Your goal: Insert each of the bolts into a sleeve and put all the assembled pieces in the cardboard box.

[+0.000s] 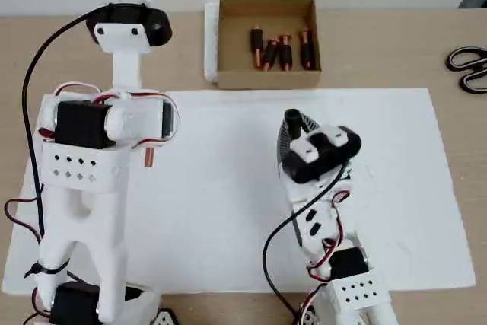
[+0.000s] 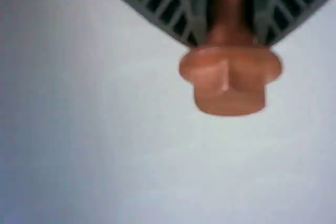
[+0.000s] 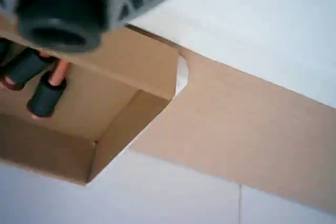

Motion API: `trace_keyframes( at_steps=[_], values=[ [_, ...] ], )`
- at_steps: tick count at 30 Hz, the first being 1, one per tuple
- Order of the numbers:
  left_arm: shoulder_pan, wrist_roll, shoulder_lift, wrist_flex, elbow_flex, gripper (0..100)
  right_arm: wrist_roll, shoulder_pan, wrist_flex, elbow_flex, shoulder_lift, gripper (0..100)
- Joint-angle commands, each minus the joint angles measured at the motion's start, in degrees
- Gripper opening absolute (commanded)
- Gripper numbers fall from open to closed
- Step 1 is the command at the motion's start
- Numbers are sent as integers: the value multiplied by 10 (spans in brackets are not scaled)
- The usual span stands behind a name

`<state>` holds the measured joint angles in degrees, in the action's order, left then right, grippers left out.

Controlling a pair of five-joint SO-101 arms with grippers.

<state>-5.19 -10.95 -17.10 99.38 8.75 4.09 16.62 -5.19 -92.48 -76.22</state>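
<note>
At 12 o'clock, brown cardboard box (image 1: 266,79) has 4 assembled copper-and-black pieces (image 1: 280,49). Left end effector (image 2: 229,24) grips copper hex bolt (image 2: 229,80), right end effector (image 1: 296,135) grips black round sleeve (image 1: 292,118); joining + boxing prob. remain.

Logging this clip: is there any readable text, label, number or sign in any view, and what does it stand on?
None can be read. The cardboard box, the white sheet, the bolt in the left claw and the black sleeve in the right claw bear no print. The scissors show none either.
</note>
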Motion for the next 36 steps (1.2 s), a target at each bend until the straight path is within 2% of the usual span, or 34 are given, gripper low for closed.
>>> trace_keyframes(
  at_steps=[1,5,9,16,20,25,32,36],
  values=[
    [-6,-16,-25,9,27,6,-28,16,-138,-47,-9,4],
    [-6,-46,-25,9,27,6,-23,45,-168,-41,-10,4],
    [-6,-47,-26,8,27,6,15,94,-166,-43,-10,4],
    [-6,-48,-46,-13,36,6,23,103,-166,-43,-10,4],
    [-39,-104,-102,-98,36,6,22,103,-165,-44,-10,4],
    [-112,-114,-140,-250,15,6,22,103,-165,-44,-10,4],
    [-175,-116,-144,-336,-106,6,22,101,-164,-44,-10,4],
    [-208,-116,-141,-362,-117,6,22,101,-164,-44,-8,4]
  ],
)
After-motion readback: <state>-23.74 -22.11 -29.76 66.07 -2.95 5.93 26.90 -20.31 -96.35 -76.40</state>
